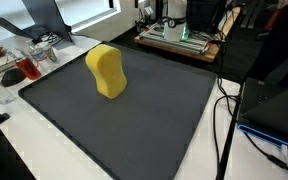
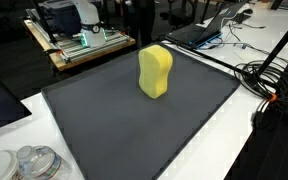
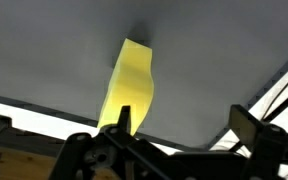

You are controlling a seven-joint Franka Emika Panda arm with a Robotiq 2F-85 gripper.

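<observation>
No text, label, brand, number or sign can be read in any view. The yellow sponge (image 1: 106, 72) has plain faces in both exterior views and in the wrist view. The dark mat (image 1: 134, 130) under the sponge carries no marking. Any markings on the equipment (image 1: 179, 30) beyond the sponge, past the far edge of the mat, are too small to resolve. The same holds for the containers (image 2: 29, 162) at the mat corner, well apart from the sponge.

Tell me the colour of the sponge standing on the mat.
Yellow. The sponge shows best in an exterior view, against the dark grey mat.
</observation>
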